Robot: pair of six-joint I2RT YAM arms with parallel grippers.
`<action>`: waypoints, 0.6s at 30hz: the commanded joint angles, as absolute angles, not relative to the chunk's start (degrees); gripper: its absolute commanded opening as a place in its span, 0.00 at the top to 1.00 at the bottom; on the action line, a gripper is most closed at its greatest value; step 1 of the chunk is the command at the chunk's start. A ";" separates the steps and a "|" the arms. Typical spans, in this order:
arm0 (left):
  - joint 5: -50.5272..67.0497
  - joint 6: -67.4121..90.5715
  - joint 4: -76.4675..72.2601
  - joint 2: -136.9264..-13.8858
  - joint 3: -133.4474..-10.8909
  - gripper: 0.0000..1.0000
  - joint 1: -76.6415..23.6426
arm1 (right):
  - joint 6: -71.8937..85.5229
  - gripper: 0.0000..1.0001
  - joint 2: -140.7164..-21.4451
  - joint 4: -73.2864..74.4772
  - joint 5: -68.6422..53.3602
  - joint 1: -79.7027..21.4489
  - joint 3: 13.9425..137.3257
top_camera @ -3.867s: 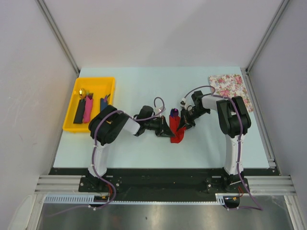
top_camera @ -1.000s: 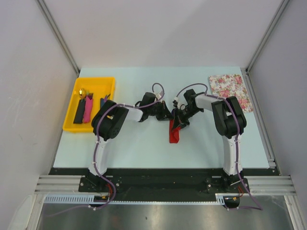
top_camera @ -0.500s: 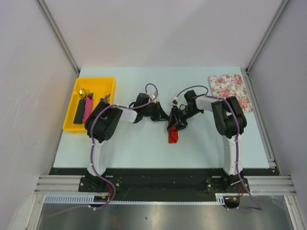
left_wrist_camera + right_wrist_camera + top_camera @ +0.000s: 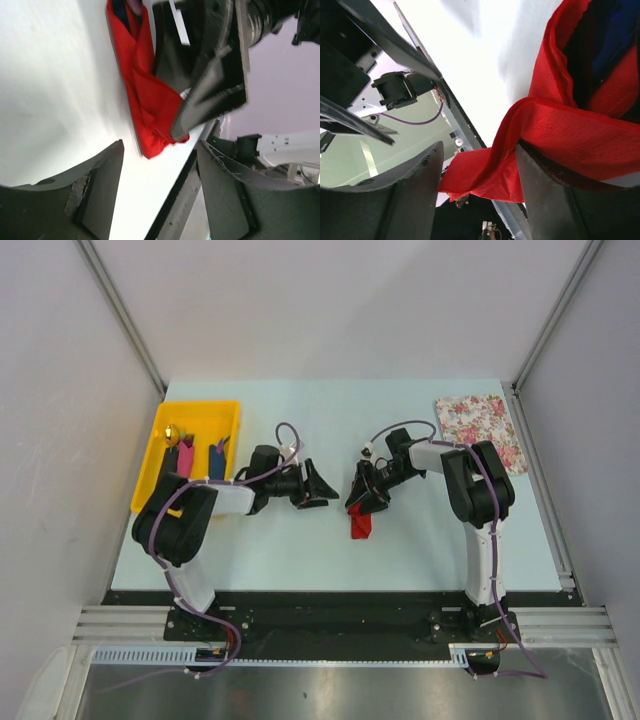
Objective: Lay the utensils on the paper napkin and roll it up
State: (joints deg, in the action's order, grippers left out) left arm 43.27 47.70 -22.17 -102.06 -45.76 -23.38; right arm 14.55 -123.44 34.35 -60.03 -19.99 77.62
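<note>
The red paper napkin (image 4: 360,524) lies loosely rolled on the table, one end under my right gripper (image 4: 364,496). In the right wrist view the napkin (image 4: 555,130) lies beneath the fingers (image 4: 555,200); the jaws stand apart and open, not clamping it. A dark blue utensil (image 4: 615,45) shows inside the roll. My left gripper (image 4: 318,487) is open, left of the napkin and apart from it. Its wrist view shows the napkin (image 4: 145,100) ahead, with nothing between the fingers (image 4: 95,192). More utensils, a pink one (image 4: 185,458) and a blue one (image 4: 216,458), lie in the yellow tray (image 4: 230,415).
The yellow tray stands at the table's left, close behind the left arm, with a small gold object (image 4: 172,432) in it. A white flowered sheet (image 4: 480,425) lies at the back right. The table's near edge (image 4: 175,200) runs just past the napkin.
Both grippers have opened. The left gripper has drawn back to the left, away from the napkin. The right gripper stays over the napkin's upper end.
</note>
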 commanded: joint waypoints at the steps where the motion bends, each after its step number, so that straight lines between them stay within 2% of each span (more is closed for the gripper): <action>1: 49.04 51.24 -29.35 -99.49 -43.16 0.34 -24.61 | 14.15 0.43 -126.47 31.64 -52.73 -19.78 75.76; 7: 47.47 46.24 -28.74 -96.69 -42.89 0.34 -26.72 | 15.56 0.44 -127.09 30.94 -52.56 -19.69 75.94; 11: 39.84 35.79 -19.19 -94.57 -45.60 0.35 -28.82 | 15.91 0.37 -127.09 31.03 -52.56 -19.69 75.76; 18: 26.13 23.47 -8.97 -95.27 -52.20 0.35 -36.29 | 16.52 0.32 -127.09 30.85 -52.65 -19.69 75.76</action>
State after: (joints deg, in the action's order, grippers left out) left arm 35.73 32.77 -14.96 -96.40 -47.83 -33.01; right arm 18.02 -124.20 32.67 -61.49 -19.51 77.10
